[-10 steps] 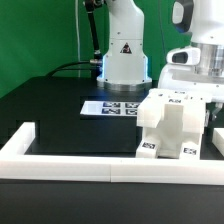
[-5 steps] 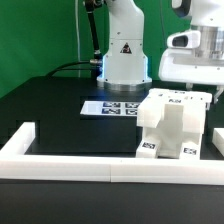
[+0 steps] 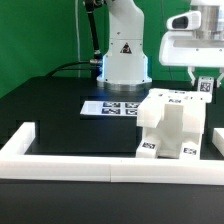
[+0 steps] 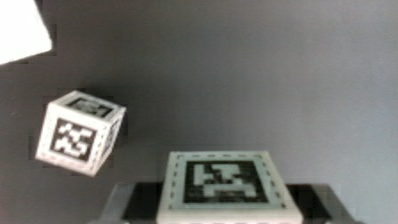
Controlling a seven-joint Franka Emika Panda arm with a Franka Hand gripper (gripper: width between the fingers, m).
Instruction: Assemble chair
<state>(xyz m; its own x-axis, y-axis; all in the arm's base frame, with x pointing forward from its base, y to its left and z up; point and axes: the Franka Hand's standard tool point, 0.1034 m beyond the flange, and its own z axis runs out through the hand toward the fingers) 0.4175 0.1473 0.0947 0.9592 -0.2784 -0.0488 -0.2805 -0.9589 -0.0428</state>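
The tool (image 3: 204, 80) hangs high, pointing down, gripping a chair part (image 4: 222, 180).

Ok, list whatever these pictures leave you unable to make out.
- Wrist view: the held part is cut by the frame edge and blurred; only its tagged face shows.
- Wrist view: a white shape is cut off by the frame edge, unidentifiable.
- Exterior view: the chair assembly hides whatever lies behind it.
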